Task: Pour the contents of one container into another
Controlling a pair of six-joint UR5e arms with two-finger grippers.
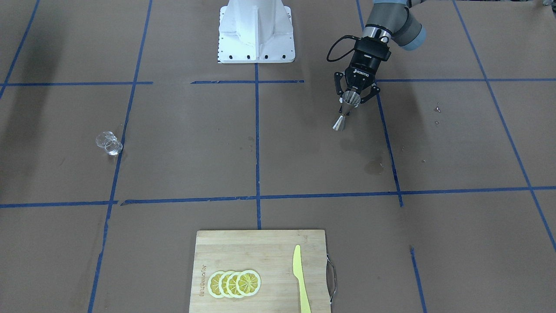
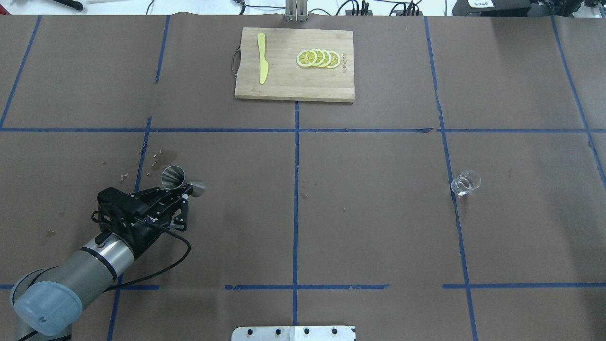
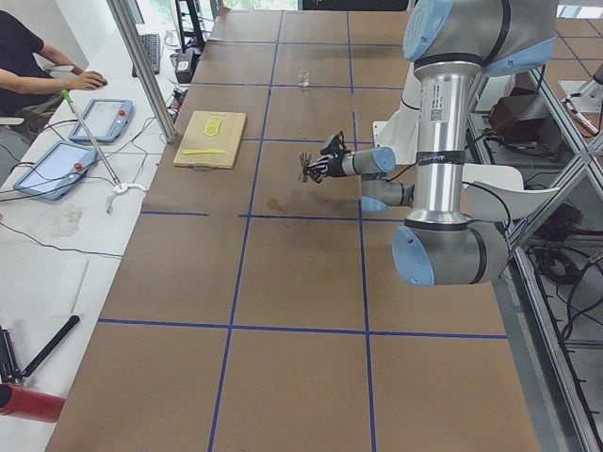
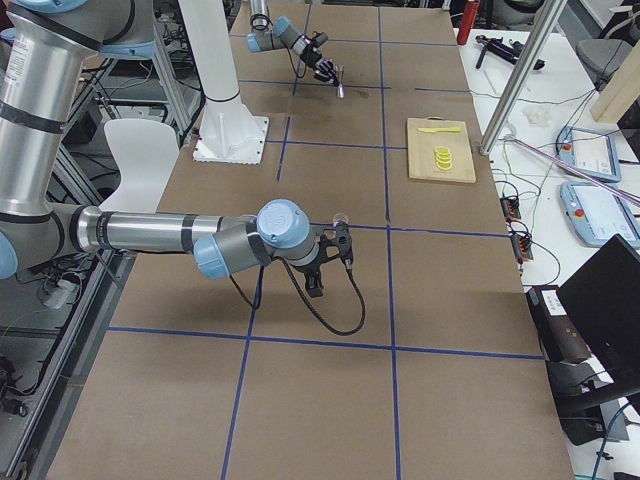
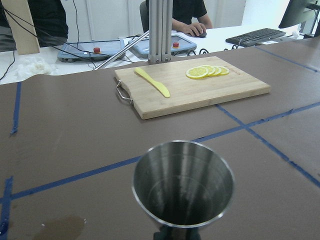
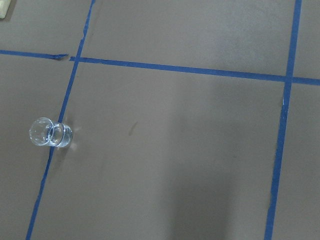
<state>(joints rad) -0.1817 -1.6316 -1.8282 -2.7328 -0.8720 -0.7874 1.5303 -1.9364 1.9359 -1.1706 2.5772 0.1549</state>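
overhead exterior: shiny steel hourglass jigger (image 2: pixel 173 176), tilted, clamped by the left fingers (image 1: pixel 370 92). clear glass (image 2: pixel 465 183) sits well apart on the brown surface (image 2: pixel 369 213). cutting board (image 2: pixel 284 85) lies beyond. cannot tell whether the right fingers (image 4: pixel 343 248) are apart or closed.

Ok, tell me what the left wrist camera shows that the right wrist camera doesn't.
Only the left wrist view: the open mouth of the shiny steel hourglass jigger, a wooden cutting board carrying yellow lemon slices and a yellow plastic knife, people at a desk beyond. Only the right wrist view: the small clear drinking glass. Both: brown paper table cover crossed by blue tape lines.
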